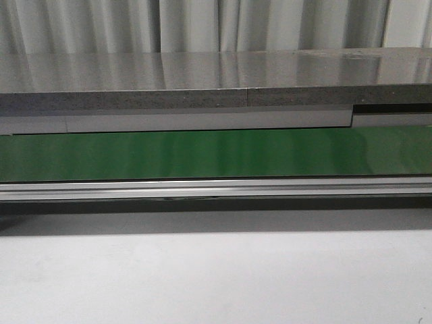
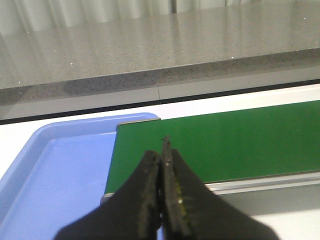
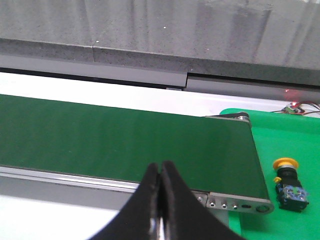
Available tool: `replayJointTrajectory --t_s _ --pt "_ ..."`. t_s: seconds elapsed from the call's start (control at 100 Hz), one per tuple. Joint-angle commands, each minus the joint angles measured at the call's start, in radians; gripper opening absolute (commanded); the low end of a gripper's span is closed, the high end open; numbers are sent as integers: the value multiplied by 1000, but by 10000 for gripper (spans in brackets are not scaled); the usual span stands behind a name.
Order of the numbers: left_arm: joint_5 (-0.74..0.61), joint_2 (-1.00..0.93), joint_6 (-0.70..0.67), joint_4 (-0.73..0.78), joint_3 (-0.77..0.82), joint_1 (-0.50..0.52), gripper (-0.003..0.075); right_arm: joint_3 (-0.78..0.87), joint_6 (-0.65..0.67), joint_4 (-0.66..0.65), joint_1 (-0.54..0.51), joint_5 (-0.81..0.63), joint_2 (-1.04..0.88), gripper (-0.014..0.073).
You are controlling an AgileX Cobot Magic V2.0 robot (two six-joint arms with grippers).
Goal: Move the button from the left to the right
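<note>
Grey curtains behind; green belt (image 1: 202, 154) bare, button (image 3: 288, 180) lying in green tray (image 3: 300, 135) past its right end, apparently delivered; left hand (image 2: 161, 172) and right hand (image 3: 161, 182) both closed, empty

Green conveyor belt (image 1: 216, 154) runs unobstructed across its visible length, bounded by a raised grey ledge (image 1: 202, 98) behind and an aluminium rail (image 1: 216, 188) in front. Button (image 3: 287, 182) lies just beyond the belt's right end.
</note>
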Motion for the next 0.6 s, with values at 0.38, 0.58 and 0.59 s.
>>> replayJointTrajectory --t_s 0.38,0.58,0.59 --pt "-73 6 -2 -10 -27 -7 -19 324 49 -6 2 -244 -382 -68" --pt "-73 6 -2 -10 -27 -7 -19 386 73 -14 27 -269 -412 -68" --pt "-73 6 -2 -10 -27 -7 -19 386 75 -15 29 -267 -412 -68"
